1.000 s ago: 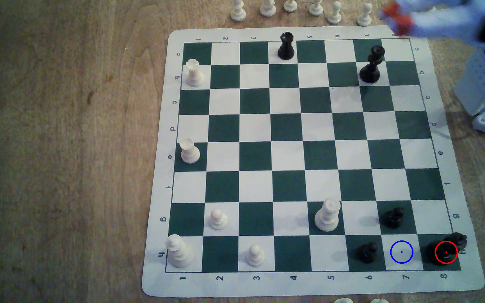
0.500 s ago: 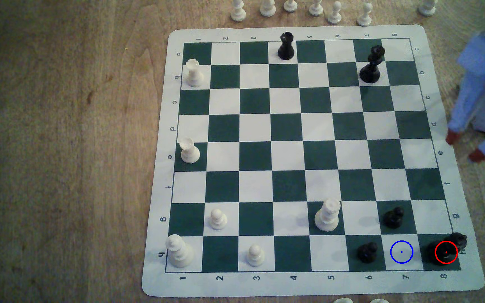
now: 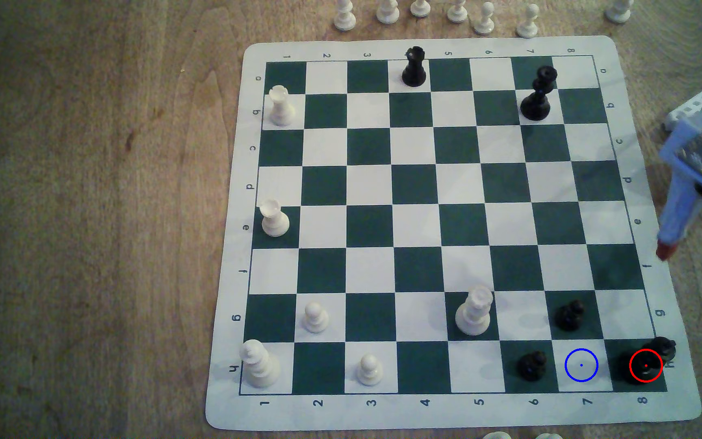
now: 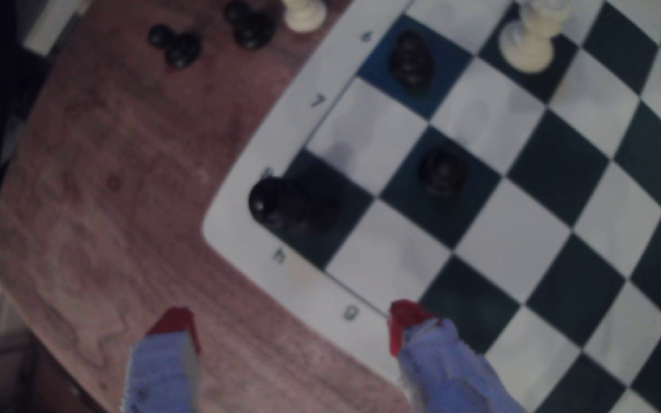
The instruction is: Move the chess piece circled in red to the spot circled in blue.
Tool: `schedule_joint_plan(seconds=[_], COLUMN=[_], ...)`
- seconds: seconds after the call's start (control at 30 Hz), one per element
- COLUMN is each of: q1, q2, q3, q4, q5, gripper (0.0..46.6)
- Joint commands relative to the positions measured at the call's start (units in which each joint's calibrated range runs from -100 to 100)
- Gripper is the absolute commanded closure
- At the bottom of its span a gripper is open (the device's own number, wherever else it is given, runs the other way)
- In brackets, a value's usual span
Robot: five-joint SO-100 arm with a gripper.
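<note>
The chess piece circled in red (image 3: 657, 356) is a tall glossy black piece on the dark corner square at the near right of the green-and-white board (image 3: 425, 411). It looks to lean toward the exterior view's right. The spot circled in blue (image 3: 581, 365) is the bare white square just left of it. My gripper (image 3: 701, 278) hangs open over the board's right margin, farther from the camera than the corner. In the wrist view the gripper (image 4: 289, 319) holds nothing. The black piece (image 4: 293, 204) lies beyond its red fingertips (image 4: 404, 317).
Two black pawns (image 3: 531, 365) (image 3: 569, 315) flank the blue-ringed square. A white piece (image 3: 474, 312) stands further left. Other black pieces (image 3: 537, 95) (image 3: 414, 67) stand at the far side. Loose black pieces (image 4: 176, 43) lie on the wood off the board.
The gripper swung from the top right corner down along the exterior view's right edge toward the near corner, its fingers spreading wider. No chess piece has moved.
</note>
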Motion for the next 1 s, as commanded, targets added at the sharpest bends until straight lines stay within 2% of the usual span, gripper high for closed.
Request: schedule_joint_plan(seconds=[0.0,0.27,0.73,0.87,0.97], q1=[-0.7,-2.4,-3.2,-3.7,-4.1], q2=[2.0,9.2,15.1,15.7,16.2], q3=[-4.4,-4.5,-0.5,1.7,2.2], q4=[-5.3,-12.9,-18.7,-21.4,-22.2], q5=[1.7,3.1,2.9,2.9,2.7], gripper=[21.7,25.9,31.1,28.6,29.4])
